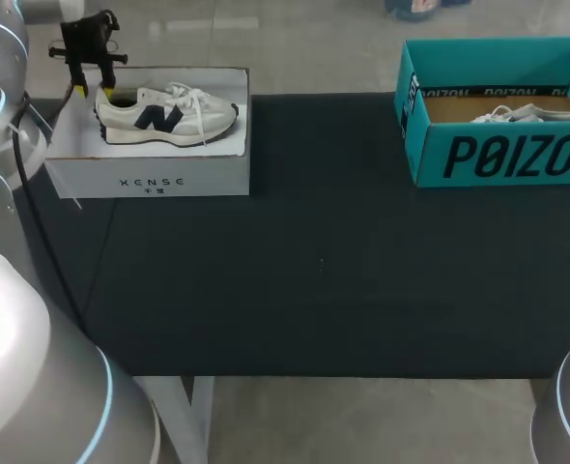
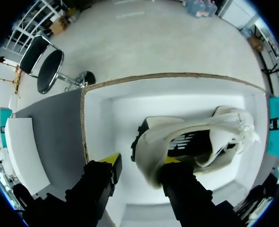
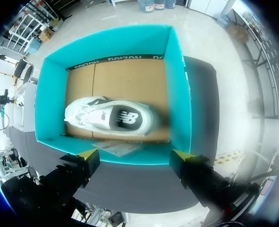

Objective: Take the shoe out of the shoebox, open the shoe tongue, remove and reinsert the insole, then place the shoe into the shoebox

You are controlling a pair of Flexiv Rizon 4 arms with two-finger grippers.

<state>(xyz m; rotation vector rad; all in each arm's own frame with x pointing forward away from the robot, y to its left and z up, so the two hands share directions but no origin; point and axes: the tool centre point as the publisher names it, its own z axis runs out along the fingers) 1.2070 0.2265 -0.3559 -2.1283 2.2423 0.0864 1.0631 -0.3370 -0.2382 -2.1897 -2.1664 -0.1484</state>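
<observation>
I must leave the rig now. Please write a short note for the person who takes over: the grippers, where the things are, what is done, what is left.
Left gripper: open, astride the heel of the white shoe, which lies in the white shoebox.
Right gripper: open, empty, over the edge of the teal shoebox; a second shoe lies inside.
Done: nothing that shows; both shoes are in their boxes.
Left: lift shoe out, open tongue, insole out and back, shoe back in.

A black-topped table (image 1: 314,271) stretches across the scene from left to right. Under its near edge, toward the left, a white table leg (image 1: 204,425) shows.
</observation>
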